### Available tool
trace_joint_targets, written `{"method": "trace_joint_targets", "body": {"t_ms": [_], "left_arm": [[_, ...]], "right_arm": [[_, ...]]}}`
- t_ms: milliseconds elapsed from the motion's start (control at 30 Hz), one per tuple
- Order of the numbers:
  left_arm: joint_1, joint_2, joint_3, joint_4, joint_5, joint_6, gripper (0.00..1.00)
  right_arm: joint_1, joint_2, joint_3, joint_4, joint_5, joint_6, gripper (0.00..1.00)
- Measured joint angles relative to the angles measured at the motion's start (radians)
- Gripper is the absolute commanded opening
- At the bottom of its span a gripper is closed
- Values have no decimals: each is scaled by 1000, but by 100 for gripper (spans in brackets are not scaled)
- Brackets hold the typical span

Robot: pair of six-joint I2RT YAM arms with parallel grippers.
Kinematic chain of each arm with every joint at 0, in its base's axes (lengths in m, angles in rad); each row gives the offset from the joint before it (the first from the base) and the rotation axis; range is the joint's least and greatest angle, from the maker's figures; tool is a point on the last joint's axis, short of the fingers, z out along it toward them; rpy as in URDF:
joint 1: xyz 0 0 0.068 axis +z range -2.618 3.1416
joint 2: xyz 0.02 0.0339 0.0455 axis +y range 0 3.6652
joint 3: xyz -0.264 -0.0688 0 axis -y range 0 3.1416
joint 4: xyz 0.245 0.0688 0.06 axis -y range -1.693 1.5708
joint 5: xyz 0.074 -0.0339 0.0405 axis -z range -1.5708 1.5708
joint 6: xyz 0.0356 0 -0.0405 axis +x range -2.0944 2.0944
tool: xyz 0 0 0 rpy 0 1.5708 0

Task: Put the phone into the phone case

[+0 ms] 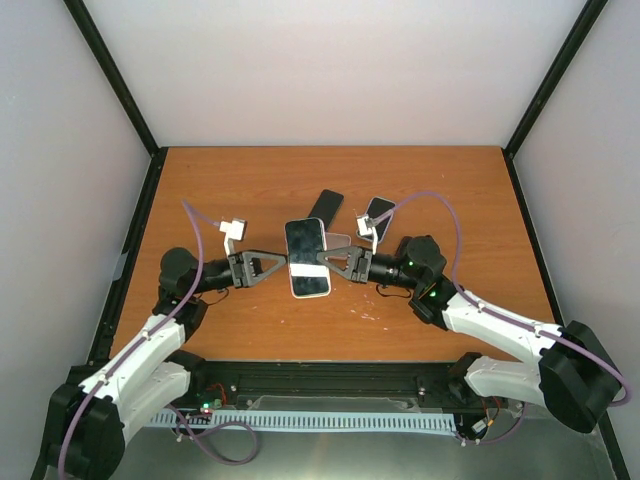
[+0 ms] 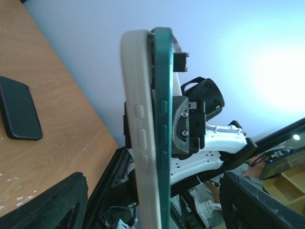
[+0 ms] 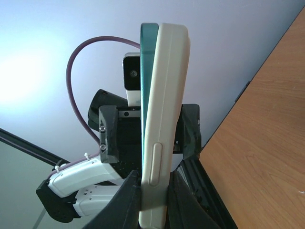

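Note:
A teal phone (image 2: 165, 109) lies flat against a white phone case (image 2: 139, 124), and its edge stands out along one side of the case. The pair is held above the table's middle (image 1: 307, 257). My right gripper (image 3: 155, 193) is shut on the lower end of the case (image 3: 164, 119) and the phone (image 3: 148, 62); it reaches in from the right (image 1: 327, 262). My left gripper (image 2: 152, 191) is open, with its fingers (image 2: 52, 205) wide apart on either side of the pair and not touching it. It comes from the left (image 1: 286, 265).
Two dark phones or cases lie on the wooden table (image 1: 230, 190) behind the grippers, one at the middle (image 1: 325, 206) and one to its right (image 1: 379, 211). One of them shows in the left wrist view (image 2: 19, 114). A black frame borders the table.

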Motion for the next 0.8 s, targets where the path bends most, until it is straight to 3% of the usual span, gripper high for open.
{"method": "trace_joint_targets", "body": {"t_ms": [100, 267, 400, 567, 700, 800], "left_arm": [[-4, 9, -9, 68, 19, -34, 68], [-10, 21, -8, 113, 25, -56, 37], [-10, 26, -5, 101, 10, -53, 19], [-11, 26, 15, 13, 2, -2, 7], [-12, 26, 46, -92, 1, 80, 5], [-12, 31, 79, -175, 3, 150, 5]], "right_arm": [[2, 0, 9, -23, -3, -5, 7], [19, 3, 18, -24, -13, -10, 7], [31, 11, 18, -25, -22, -12, 10], [31, 11, 18, -52, -16, -42, 20], [32, 11, 19, -76, -13, -56, 29], [32, 8, 21, -89, -5, -60, 26]]}}
